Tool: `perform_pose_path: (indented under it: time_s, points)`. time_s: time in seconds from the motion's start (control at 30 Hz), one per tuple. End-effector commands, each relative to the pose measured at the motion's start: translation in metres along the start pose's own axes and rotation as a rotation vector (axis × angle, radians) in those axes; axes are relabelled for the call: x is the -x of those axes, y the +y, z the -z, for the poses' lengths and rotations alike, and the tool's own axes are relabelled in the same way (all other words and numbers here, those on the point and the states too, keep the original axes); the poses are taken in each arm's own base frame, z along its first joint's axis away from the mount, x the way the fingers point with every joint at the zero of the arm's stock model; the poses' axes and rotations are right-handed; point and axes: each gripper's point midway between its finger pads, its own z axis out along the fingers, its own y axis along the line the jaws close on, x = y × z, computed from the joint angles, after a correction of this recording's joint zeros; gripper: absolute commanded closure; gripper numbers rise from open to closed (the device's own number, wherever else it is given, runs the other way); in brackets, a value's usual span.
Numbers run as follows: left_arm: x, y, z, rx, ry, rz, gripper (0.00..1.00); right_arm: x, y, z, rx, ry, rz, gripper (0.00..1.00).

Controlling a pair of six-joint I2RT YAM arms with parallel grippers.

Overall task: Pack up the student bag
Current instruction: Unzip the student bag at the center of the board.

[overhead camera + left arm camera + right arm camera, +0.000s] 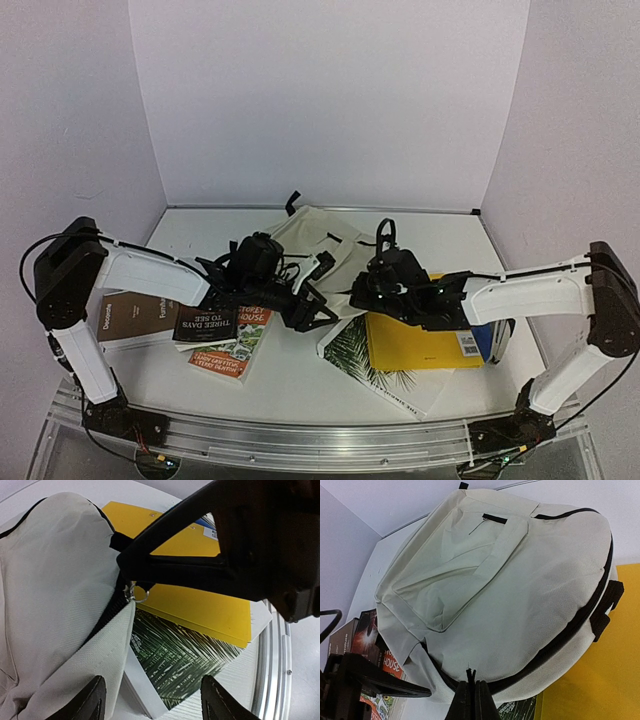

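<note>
The student bag [322, 232], cream canvas with black zipper trim, lies flat at the table's middle back, front pocket [465, 565] up. My right gripper [472, 696] is at the bag's near edge, shut on the black zipper pull [472, 674]. In the left wrist view the right gripper's black fingers [175, 565] meet the slider's metal ring [139, 594]. My left gripper [155, 702] hovers open just left of it. Its left fingertip is over the bag's lower canvas edge [75, 670], its right fingertip over the palm-leaf book [185, 660]. Nothing is held between them.
A yellow book [415, 342] lies on the palm-leaf book [372, 372] right of the bag, with a blue item [487, 340] beyond. On the left lie a brown book [135, 318], a dark paperback [205, 325] and an orange-covered one [252, 325]. White walls enclose the table.
</note>
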Motion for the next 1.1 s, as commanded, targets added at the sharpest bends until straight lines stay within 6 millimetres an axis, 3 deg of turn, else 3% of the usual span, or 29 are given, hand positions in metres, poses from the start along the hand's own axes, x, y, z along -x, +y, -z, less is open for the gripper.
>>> perform_pose_path:
  time_s: [0.0, 0.3, 0.5, 0.7, 0.9, 1.07]
  points:
    - [0.050, 0.006, -0.003, 0.057, -0.161, -0.082, 0.36, 0.020, 0.009, 0.015, 0.050, -0.061, -0.059, 1.00]
    - [0.063, 0.007, -0.008, 0.107, -0.222, -0.127, 0.36, 0.015, 0.004, 0.015, 0.047, -0.052, -0.074, 1.00]
    - [0.048, 0.005, -0.019, 0.065, -0.174, -0.142, 0.38, 0.015, 0.005, 0.015, 0.049, -0.053, -0.080, 1.00]
    - [0.046, 0.018, -0.025, 0.125, -0.175, -0.141, 0.44, 0.013, 0.005, 0.013, 0.046, -0.046, -0.083, 1.00]
    - [0.047, 0.037, -0.028, 0.224, -0.208, -0.142, 0.42, 0.015, 0.007, 0.014, 0.053, -0.048, -0.088, 1.00]
    - [0.044, 0.042, -0.033, 0.233, -0.208, -0.138, 0.45, 0.017, 0.009, 0.014, 0.054, -0.054, -0.089, 1.00]
